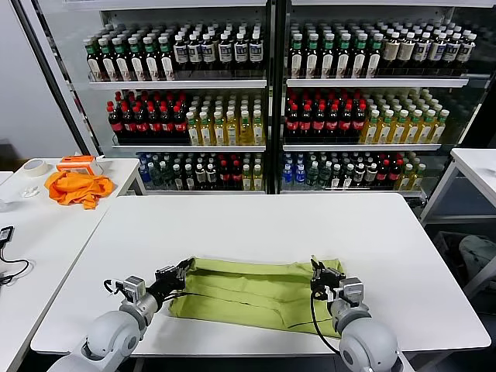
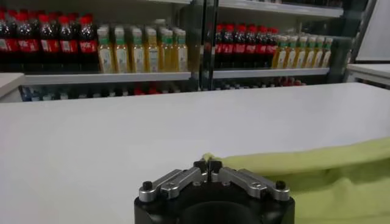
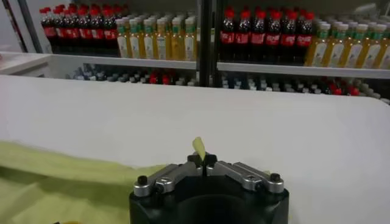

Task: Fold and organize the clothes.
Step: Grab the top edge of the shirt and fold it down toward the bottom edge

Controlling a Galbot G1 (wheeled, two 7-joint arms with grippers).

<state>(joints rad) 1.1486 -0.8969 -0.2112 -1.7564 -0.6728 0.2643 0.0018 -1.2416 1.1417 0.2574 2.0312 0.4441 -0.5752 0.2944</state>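
Note:
The lime T-shirt (image 1: 252, 291) lies folded into a long band across the near part of the white table (image 1: 256, 225). My left gripper (image 1: 180, 273) is shut on the shirt's far left corner; in the left wrist view its gripper (image 2: 208, 165) pinches the cloth (image 2: 317, 176). My right gripper (image 1: 316, 271) is shut on the shirt's far right corner; in the right wrist view its gripper (image 3: 202, 159) holds a small tip of lime cloth (image 3: 198, 147), with the rest of the shirt (image 3: 55, 182) spread to one side. No printed graphic shows.
A bright orange cloth (image 1: 76, 188) lies on the side table at the left, by a roll of tape (image 1: 34, 167) and an orange-and-white box (image 1: 80, 163). Shelves of bottles (image 1: 263, 101) stand behind the table. A black cable (image 1: 9, 271) lies at far left.

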